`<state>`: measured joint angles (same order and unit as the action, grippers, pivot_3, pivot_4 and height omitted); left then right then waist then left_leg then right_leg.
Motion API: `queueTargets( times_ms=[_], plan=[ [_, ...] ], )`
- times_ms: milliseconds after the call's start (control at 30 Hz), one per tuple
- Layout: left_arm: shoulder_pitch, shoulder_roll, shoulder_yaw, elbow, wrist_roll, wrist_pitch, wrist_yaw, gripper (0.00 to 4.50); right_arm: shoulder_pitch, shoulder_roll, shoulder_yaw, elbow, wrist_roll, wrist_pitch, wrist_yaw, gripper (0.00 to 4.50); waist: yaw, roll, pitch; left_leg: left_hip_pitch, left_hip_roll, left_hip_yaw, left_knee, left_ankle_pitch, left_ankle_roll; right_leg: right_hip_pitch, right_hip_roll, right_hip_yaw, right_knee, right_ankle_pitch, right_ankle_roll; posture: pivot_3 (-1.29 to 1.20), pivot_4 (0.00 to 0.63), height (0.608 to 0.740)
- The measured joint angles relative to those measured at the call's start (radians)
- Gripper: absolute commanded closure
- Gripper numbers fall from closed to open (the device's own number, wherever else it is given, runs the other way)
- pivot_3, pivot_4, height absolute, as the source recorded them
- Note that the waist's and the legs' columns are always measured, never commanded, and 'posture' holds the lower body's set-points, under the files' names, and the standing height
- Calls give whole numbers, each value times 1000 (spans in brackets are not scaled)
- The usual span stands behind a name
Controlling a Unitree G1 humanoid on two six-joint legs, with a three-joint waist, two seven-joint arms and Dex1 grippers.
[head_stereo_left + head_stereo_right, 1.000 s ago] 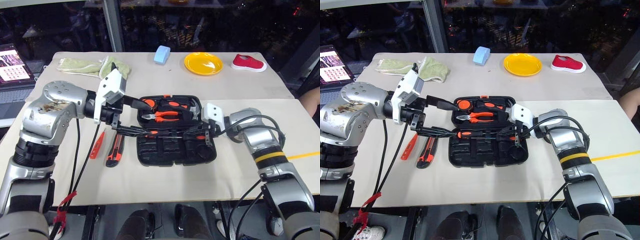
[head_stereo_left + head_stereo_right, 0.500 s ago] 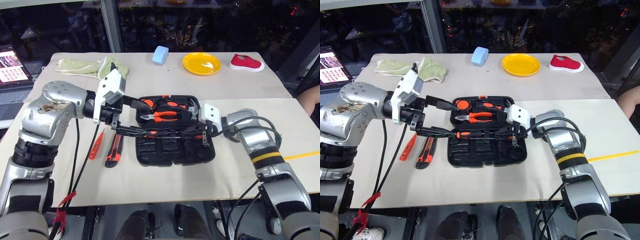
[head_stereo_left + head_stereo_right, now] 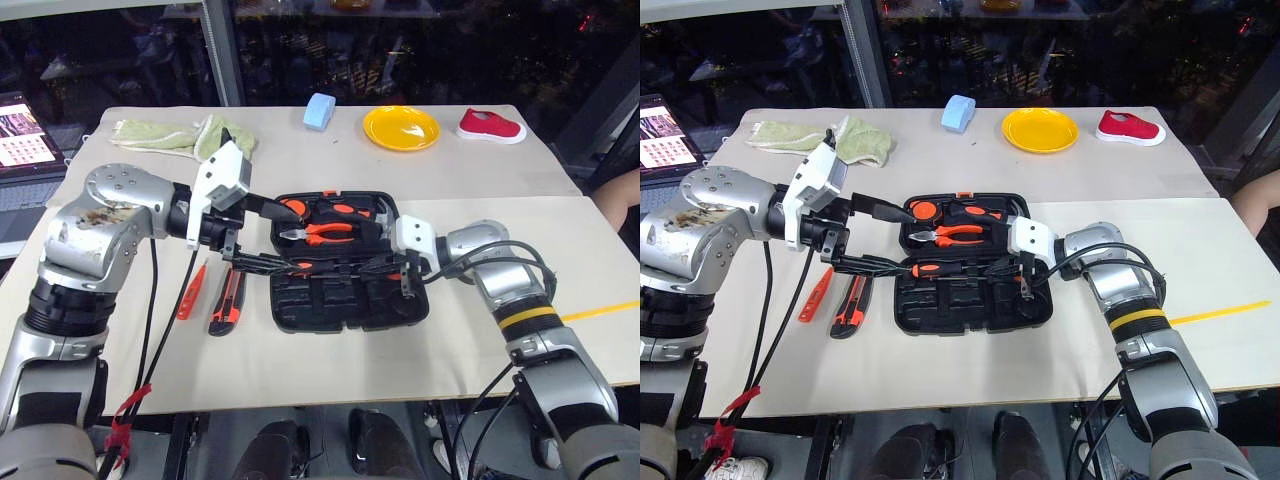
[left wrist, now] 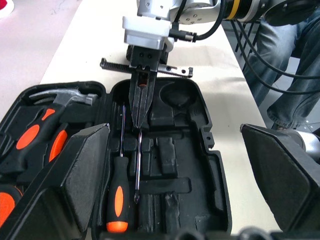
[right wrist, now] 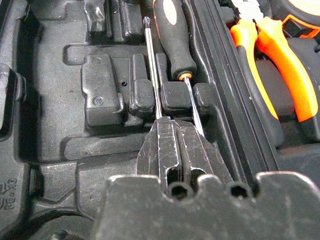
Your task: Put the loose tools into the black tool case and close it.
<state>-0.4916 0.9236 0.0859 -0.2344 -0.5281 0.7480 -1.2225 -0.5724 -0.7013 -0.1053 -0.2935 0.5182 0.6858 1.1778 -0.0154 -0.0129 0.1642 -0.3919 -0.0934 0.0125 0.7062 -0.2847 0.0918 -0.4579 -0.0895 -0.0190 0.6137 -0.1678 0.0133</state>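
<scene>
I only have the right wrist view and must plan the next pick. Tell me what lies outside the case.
Observer: A utility knife lies on the table, off the left side of the case.
Operator: Report anything beside it.
Observer: A slim orange screwdriver lies just left of the knife, apart from it.
Operator: Give me the other gripper's state.
Observer: The left gripper stands wide open and empty, above the left part of the case.
</scene>
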Motion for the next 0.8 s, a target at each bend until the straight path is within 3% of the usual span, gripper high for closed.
queueTargets(
  times_ms=[167,367,467,567,667,800],
  plan=[
    [403,79,354,-156,-29,139,56,0,128,-17,-19,-168,114,66,-45,2020,3,0,0,3,0,1,-4,0,-1,2,0,1,-2,-1,-1,0,150,732],
    [664,83,613,-200,-16,175,63,0,152,-14,-8,-199,140,66,-90,62,25,0,0,11,0,1,-4,-1,-3,7,-2,0,-3,-1,0,0,150,732],
    [700,92,639,-214,-8,175,85,0,152,-13,-3,-204,160,66,-111,62,37,0,0,12,0,1,-4,0,-3,9,-2,-1,-3,-1,-1,0,150,732],
    [655,114,588,-204,-1,195,144,0,147,-11,-2,-208,171,65,-134,62,40,-1,0,11,0,1,-4,0,-3,8,-2,-1,-2,-1,-1,0,150,732],
    [559,148,485,-179,-6,259,203,0,146,-10,0,-216,176,64,-159,62,39,-1,0,11,0,1,-4,0,-3,6,-1,-1,-2,0,-1,0,150,732],
    [282,183,227,-115,-17,452,300,0,166,-11,-18,-266,214,67,-210,62,41,-2,0,8,-1,0,-5,0,-3,4,-1,-2,-1,0,-1,0,150,732]
  ],
)
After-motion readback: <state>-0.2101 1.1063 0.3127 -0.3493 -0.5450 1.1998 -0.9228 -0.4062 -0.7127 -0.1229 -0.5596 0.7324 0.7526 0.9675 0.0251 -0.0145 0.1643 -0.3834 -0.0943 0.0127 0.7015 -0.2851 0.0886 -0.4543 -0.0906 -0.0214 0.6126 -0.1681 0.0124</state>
